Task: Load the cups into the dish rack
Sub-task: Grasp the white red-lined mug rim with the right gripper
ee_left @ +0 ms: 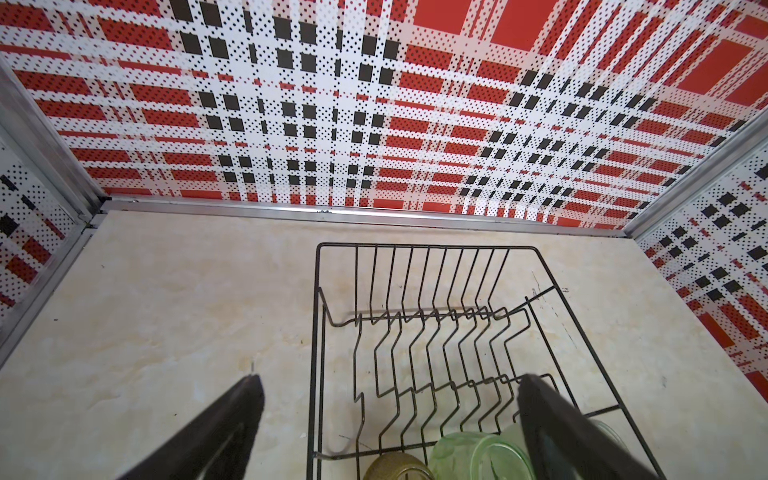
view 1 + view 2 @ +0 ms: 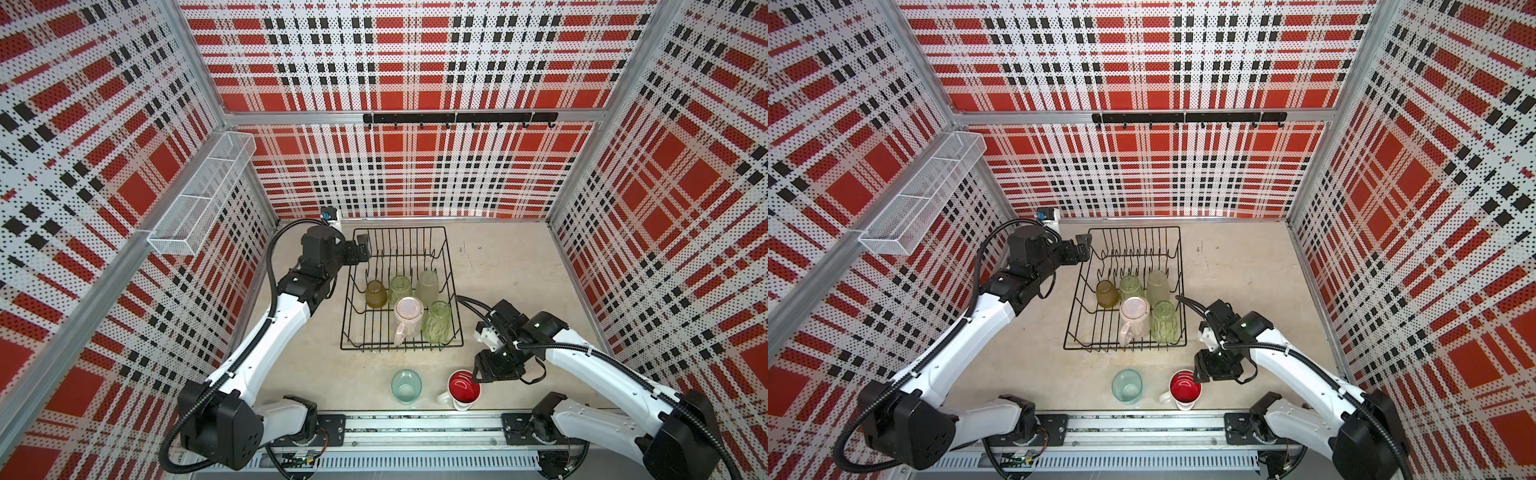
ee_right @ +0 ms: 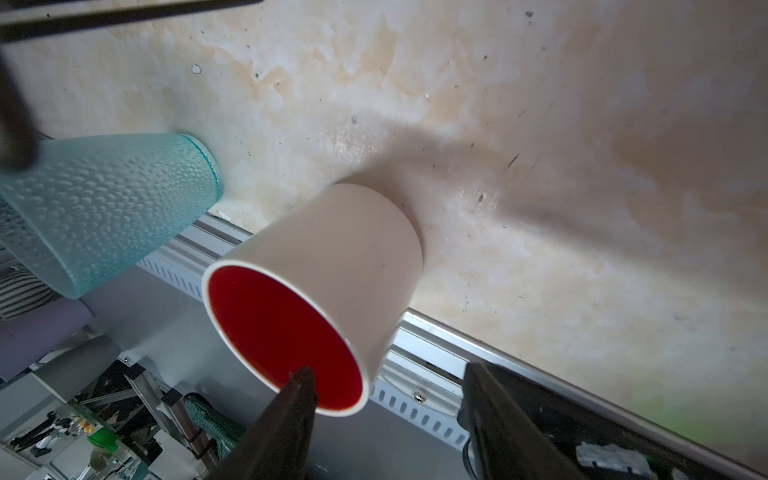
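The right hand (image 2: 474, 371), half-wide, is straddling the rim of the white mug (image 2: 464, 388), seemingly to pinch its wall; the left hand (image 2: 362, 248) is hovering wide.

At lower centre of both top views, the white mug (image 2: 464, 388) is being shown with a smooth matt outside and a glossy red inside. Just left of it, the teal tumbler (image 2: 406, 386) is being seen as translucent, its wall pebbled. The tabletop (image 2: 507, 266) is being rendered as smooth marbled beige, faintly shiny and scuffed. At centre, the dish rack (image 2: 399, 249) is being shown as thin black coated wire. Perforated plaid wall panels (image 2: 415, 62) and, at upper left, a white fine-mesh shelf (image 2: 199, 195) are being displayed.
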### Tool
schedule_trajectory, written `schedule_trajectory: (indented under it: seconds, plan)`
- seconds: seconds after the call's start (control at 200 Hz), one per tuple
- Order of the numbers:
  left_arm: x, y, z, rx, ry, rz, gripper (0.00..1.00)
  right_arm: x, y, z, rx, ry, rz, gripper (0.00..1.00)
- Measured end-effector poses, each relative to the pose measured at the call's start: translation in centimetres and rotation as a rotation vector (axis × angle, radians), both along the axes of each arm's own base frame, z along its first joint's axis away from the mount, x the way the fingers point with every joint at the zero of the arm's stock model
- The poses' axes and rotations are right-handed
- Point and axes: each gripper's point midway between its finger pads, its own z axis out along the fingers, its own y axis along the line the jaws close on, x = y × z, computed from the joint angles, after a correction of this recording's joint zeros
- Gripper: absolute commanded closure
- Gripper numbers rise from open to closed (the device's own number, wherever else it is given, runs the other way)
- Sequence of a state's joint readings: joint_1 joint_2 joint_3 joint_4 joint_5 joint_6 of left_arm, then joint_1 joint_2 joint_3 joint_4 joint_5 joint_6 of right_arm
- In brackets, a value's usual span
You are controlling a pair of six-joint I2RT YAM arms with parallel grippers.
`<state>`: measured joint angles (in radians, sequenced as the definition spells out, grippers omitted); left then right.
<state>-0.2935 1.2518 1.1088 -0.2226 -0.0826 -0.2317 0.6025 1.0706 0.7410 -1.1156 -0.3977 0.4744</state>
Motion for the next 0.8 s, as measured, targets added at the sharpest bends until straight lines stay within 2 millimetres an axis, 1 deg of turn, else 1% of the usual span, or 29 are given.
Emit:
schedule_trajectory:
  seconds: [0.155, 0.301, 0.366, 0.461, 0.536, 0.596, 0.636, 0.797]
  plan:
    - [0.1, 0.3, 0.0, -0.01, -0.006, 0.008, 0.02, -0.1, 1.0, 0.1, 0.027, -0.014, 0.012, 0.44]
    - [0.0, 0.5, 0.2, -0.016, -0.014, 0.012, 0.01, -1.1, 1.8, -0.6, 0.012, -0.004, 0.047, 0.53]
    - [-0.1, 0.5, 0.4, -0.019, -0.02, 0.013, 0.01, -1.3, 1.9, -1.1, -0.015, -0.001, 0.06, 0.59]
    - [-0.3, 0.6, 0.5, -0.022, -0.029, 0.013, 0.01, -1.1, 2.0, -1.6, -0.042, -0.005, 0.054, 0.67]
    - [-0.4, 0.6, 0.6, -0.025, -0.03, 0.014, 0.01, -0.9, 1.8, -1.8, -0.054, -0.013, 0.044, 0.72]
    - [-0.4, 0.7, 0.6, -0.026, -0.032, 0.015, 0.01, -0.7, 1.8, -1.9, -0.06, -0.024, 0.037, 0.74]
    - [-0.4, 0.8, 0.6, -0.027, -0.032, 0.018, 0.01, -0.5, 1.7, -1.9, -0.064, -0.032, 0.035, 0.77]
    - [-0.7, 1.3, 0.6, -0.028, -0.035, 0.027, 0.01, -0.1, 1.4, -2.1, -0.087, -0.057, 0.027, 0.81]
